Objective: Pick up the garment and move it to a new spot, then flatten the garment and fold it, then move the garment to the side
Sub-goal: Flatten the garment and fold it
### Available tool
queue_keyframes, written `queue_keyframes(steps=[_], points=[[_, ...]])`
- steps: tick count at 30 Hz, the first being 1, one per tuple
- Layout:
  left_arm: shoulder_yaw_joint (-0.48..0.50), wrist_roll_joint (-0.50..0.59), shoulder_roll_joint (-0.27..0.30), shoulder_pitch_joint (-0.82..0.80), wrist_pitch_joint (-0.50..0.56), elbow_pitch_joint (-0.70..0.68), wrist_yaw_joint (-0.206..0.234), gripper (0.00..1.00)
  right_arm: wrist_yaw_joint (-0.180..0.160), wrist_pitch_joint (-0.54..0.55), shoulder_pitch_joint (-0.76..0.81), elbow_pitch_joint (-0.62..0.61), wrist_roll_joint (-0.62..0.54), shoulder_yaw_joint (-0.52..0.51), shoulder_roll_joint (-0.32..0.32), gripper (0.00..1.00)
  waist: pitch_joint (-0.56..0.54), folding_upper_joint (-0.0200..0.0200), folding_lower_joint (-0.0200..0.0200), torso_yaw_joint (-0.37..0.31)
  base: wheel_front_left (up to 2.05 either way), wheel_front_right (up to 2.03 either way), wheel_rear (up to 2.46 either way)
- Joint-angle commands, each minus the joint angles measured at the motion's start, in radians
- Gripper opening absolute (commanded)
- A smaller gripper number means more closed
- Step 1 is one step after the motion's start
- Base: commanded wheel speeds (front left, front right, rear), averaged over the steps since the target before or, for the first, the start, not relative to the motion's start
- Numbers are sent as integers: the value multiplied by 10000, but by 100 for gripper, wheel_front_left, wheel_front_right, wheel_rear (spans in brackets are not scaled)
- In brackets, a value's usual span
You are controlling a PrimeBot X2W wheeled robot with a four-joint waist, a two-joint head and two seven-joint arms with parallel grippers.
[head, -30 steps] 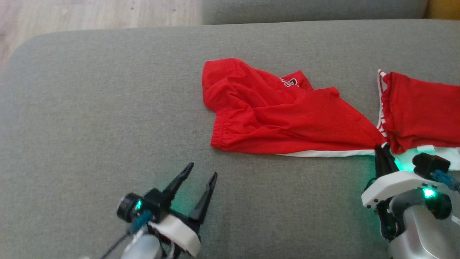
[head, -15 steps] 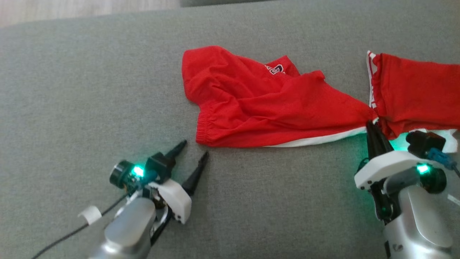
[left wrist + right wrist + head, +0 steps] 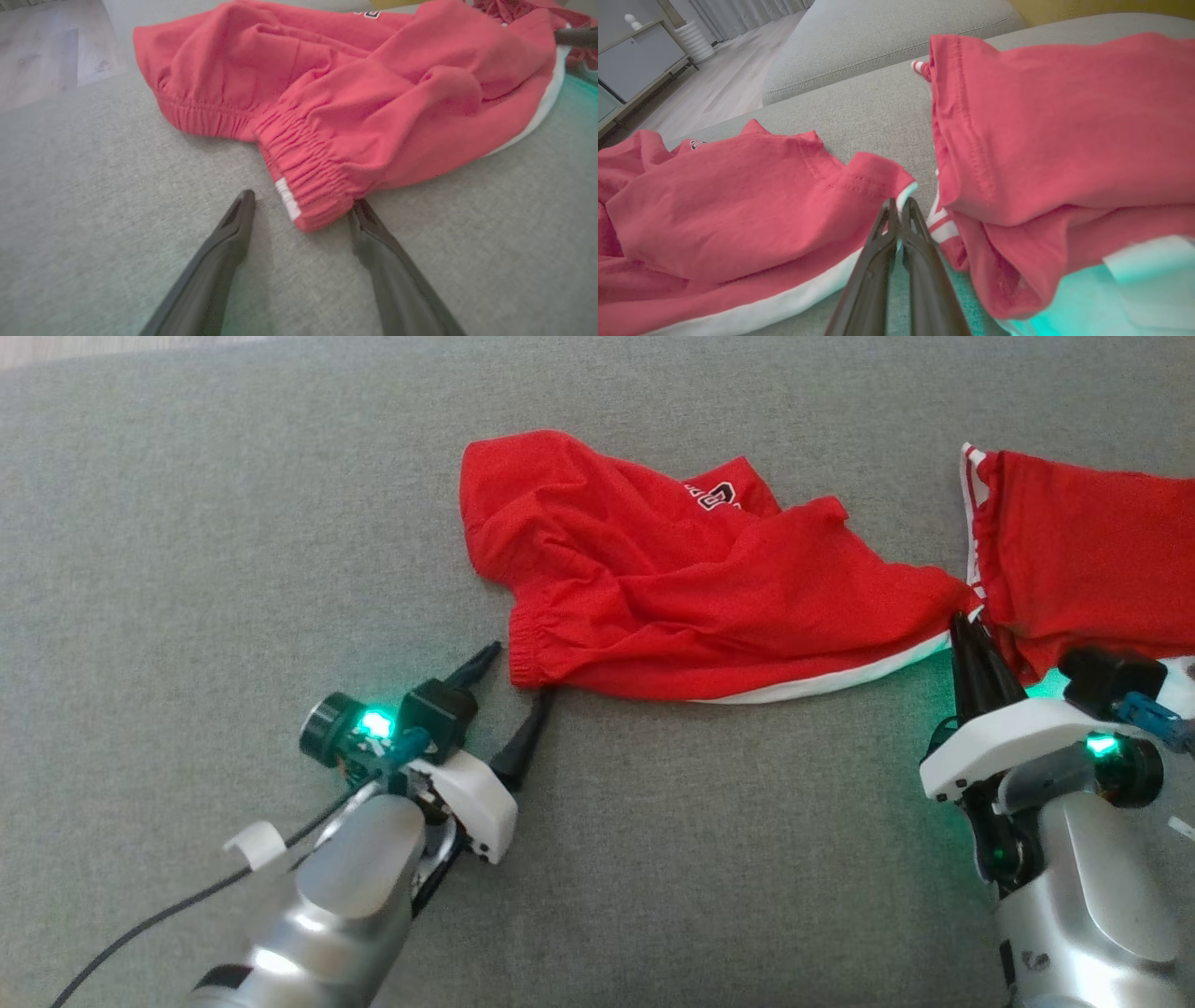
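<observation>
Left claw (image 3: 518,677): your fingers are spread wide, tips down low on the grey sofa cushion (image 3: 233,523). Nothing is gripped. The gathered waistband (image 3: 303,186) corner of the red garment (image 3: 691,607) lies right between the two tips. In the left wrist view, one finger (image 3: 373,242) touches the cloth edge. The other sits just clear of it on bare cushion.

Right claw (image 3: 962,625): your fingers are pressed together, a narrow pinch on the garment's opposite corner. That is where the red hem meets the white trim (image 3: 822,683). In the right wrist view, a sliver of the white edge shows at the very tips.

Garment: it lies crumpled on the cushion, spanning from just ahead of your left claw across to the right claw's pinch. The white trim runs along the near edge and leads into the right claw's tips. A lettered patch (image 3: 709,497) shows on the far side, well beyond both claws.

Second red cloth (image 3: 1083,560): it sits just beside the right claw on its outer side, with a red-and-white striped edge (image 3: 971,523) near the tips. You cannot tell whether it touches the garment at the pinch.

Wooden floor (image 3: 42,56) lies past the cushion edge, beyond the left claw.
</observation>
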Motion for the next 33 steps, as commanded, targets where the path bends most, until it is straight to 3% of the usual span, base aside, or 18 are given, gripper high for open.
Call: queue_keyframes(steps=[1, 3, 5, 6, 22, 28, 33], points=[[0, -177, 73, -245, -134, -244, 19, 100, -7, 42, -207, -382, 64, 213, -35, 0, -3, 0, -1, 31, 0, 0, 0], [-296, -360, 120, -253, -166, -400, 18, 100, -7, 53, -200, -388, 58, 192, -35, 0, -5, 0, -1, 62, 0, 0, 0], [-561, -542, 209, -273, -187, -577, 18, 43, -7, 61, -201, -393, 55, 177, -35, 0, -6, 0, -1, 82, 0, 0, 0], [-784, -724, 308, -300, -198, -784, 17, 0, -7, 65, -202, -391, 54, 167, -35, 0, -13, 0, -1, 94, 0, 0, 0], [-815, -951, 1402, 303, -207, -2512, 16, 0, -7, -41, -206, -159, 29, 9, -35, 0, -767, 0, -1, 454, 0, 0, 0], [-1462, -1294, 2075, 332, -132, -2953, 16, 0, -7, -52, -404, -492, 58, 266, -35, 0, -1345, 0, -1, 627, 0, 0, 0], [-2482, -2030, 3028, -158, 691, -3956, 16, 0, -7, -214, -803, -1174, 249, 550, -35, 0, -1819, 0, -1, 738, 0, 0, 0]])
